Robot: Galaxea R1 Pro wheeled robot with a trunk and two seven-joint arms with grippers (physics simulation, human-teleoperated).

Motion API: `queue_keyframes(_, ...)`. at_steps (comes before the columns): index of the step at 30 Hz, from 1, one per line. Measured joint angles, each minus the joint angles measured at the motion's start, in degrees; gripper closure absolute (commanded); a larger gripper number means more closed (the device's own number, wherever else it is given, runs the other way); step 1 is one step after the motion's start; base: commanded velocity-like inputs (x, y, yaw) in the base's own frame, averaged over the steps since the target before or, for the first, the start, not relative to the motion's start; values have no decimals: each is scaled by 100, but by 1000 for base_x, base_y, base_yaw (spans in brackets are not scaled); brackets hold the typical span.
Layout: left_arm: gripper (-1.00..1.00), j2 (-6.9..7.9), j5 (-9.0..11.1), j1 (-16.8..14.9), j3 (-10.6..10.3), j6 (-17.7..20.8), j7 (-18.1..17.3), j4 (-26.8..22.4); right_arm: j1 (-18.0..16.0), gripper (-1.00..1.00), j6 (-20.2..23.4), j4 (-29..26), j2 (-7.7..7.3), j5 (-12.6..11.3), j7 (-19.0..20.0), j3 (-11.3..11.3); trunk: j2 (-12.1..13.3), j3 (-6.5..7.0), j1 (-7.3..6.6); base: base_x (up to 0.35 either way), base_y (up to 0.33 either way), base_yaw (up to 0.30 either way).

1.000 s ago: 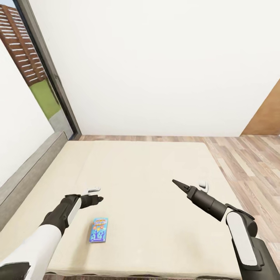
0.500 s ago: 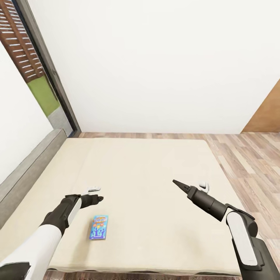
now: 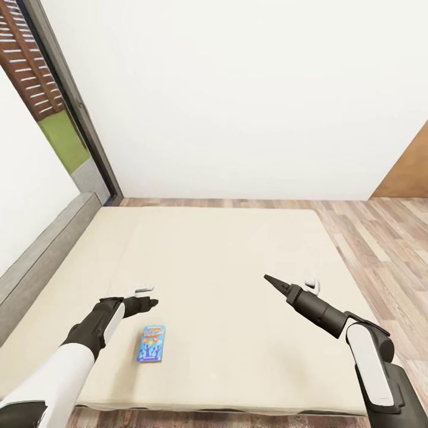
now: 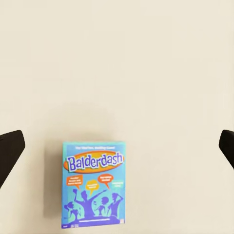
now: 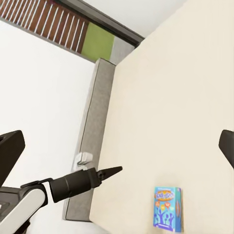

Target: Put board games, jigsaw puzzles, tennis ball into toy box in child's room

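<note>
A small blue board game [image 3: 150, 343] with the title Balderdash lies flat on the beige bed [image 3: 226, 261], near the bed's front left. My left gripper [image 3: 148, 296] hovers open just beyond it, a little above the mattress. In the left wrist view the same blue box [image 4: 93, 184] sits between and below the spread fingertips [image 4: 10, 152], untouched. My right gripper [image 3: 289, 282] is open over the bed's right half, holding nothing. The right wrist view looks across the mattress to the box [image 5: 168, 208] and my left arm [image 5: 73, 183].
A grey headboard [image 3: 41, 261] runs along the bed's left side under a tall dark-framed window [image 3: 68, 101]. A white wall stands behind the bed. Wood-plank floor [image 3: 380, 244] lies to the right, with a brown door panel [image 3: 410, 172] at the far right.
The whole view has shifted: the bed sits slightly higher in the picture and floor shows below its front edge. The arms hold the same pose, and the blue box lies where it was.
</note>
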Motion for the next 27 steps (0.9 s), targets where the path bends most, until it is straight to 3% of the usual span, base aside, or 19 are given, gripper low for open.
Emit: queue_keyframes(27,-100,-4,28,1,-9,-2,-29,0,0,-100,-19,0,5,11,-7,3,0,-254,0,0,0,0)
